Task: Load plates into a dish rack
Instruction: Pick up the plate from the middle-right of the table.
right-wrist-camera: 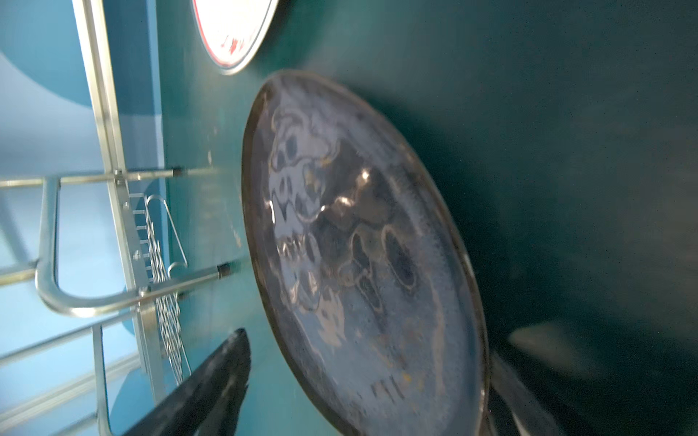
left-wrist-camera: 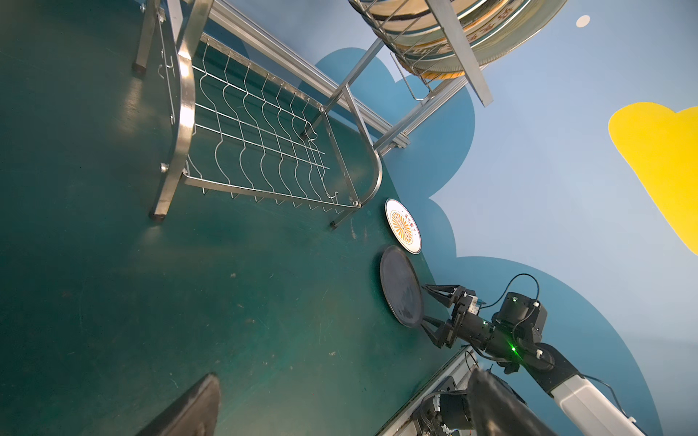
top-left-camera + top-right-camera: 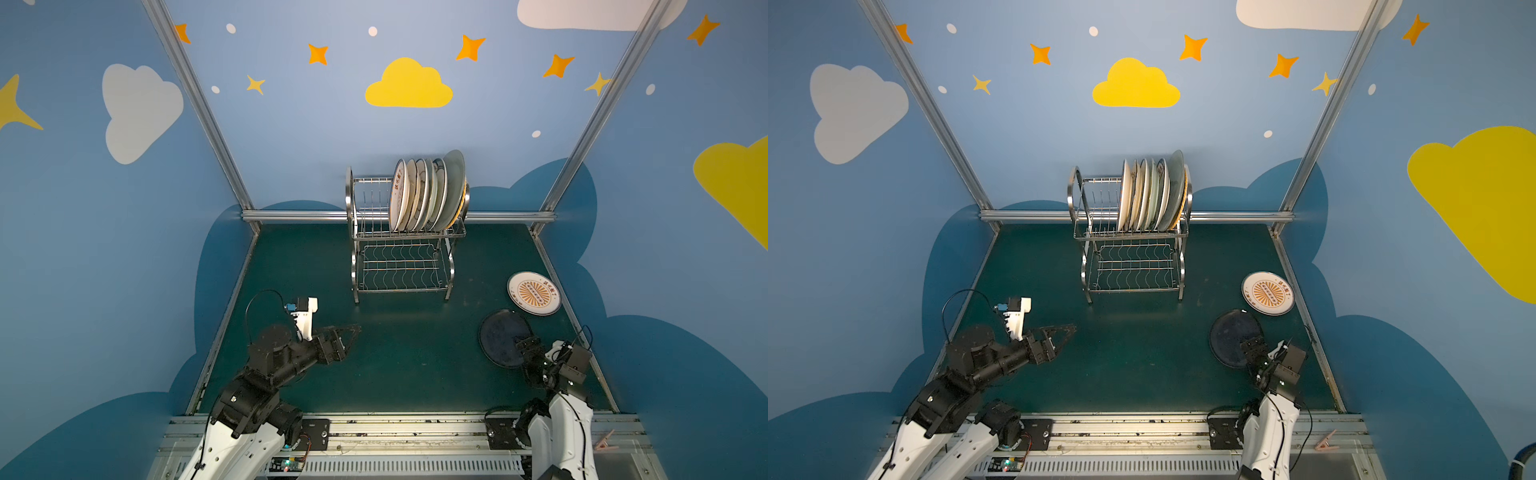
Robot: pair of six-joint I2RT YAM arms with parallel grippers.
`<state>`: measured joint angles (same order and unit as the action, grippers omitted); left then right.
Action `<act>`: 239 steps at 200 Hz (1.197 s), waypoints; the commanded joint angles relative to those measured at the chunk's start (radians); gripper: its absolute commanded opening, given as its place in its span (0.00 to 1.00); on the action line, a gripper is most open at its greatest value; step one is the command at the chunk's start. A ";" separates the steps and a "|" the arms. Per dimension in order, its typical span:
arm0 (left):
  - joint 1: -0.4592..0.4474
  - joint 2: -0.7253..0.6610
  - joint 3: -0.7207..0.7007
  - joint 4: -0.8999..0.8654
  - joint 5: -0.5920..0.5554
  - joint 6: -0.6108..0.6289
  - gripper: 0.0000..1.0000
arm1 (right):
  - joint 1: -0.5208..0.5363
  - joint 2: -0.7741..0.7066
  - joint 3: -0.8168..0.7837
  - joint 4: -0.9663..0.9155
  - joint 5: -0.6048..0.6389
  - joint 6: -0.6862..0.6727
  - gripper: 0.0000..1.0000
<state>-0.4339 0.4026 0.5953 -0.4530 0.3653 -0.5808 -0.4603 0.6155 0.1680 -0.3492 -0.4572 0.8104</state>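
Top views both show the dish rack at the middle of the table's far edge. A row of plates stands upright in the right part of its upper tier, and the slot wires to their left are bare. Two more lie flat near the right edge: the sunburst plate, and nearer the front edge the navy plate, with the right gripper at its near rim. The left gripper hangs released and empty over the front left part of the table.

Left wrist view: the right gripper's jaws stand apart, one on each side of the navy plate's rim, not clamped.

Right wrist view, blurred: the rim runs between the two fingers; whether either touches it I cannot tell.

The step in hand looks like taking hold. It probably calls for a deep bite on the glossy rim before lifting, then turning the plate upright and lowering it into the bare slot beside the row.
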 commanded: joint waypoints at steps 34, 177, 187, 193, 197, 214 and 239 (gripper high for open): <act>0.005 0.000 -0.002 0.011 -0.010 0.006 1.00 | 0.062 0.170 -0.039 0.104 -0.013 0.048 0.68; 0.012 -0.017 -0.005 0.019 -0.006 -0.001 1.00 | 0.086 0.285 -0.049 0.195 0.130 0.171 0.32; 0.012 -0.018 -0.005 0.020 -0.006 0.000 1.00 | 0.087 0.299 -0.050 0.207 0.134 0.176 0.29; 0.011 -0.018 -0.006 0.022 -0.006 -0.001 1.00 | 0.089 0.309 -0.053 0.218 0.135 0.177 0.27; 0.012 -0.018 -0.006 0.022 -0.006 -0.001 1.00 | 0.089 0.317 -0.054 0.226 0.137 0.179 0.26; 0.011 -0.018 -0.006 0.023 -0.006 -0.002 1.00 | 0.091 0.356 -0.052 0.254 0.132 0.178 0.19; 0.013 -0.019 -0.006 0.021 -0.006 -0.001 1.00 | 0.092 0.433 -0.018 0.247 0.109 0.188 0.13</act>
<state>-0.4255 0.3954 0.5953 -0.4522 0.3576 -0.5819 -0.3759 0.9611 0.1627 -0.0345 -0.4026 0.9890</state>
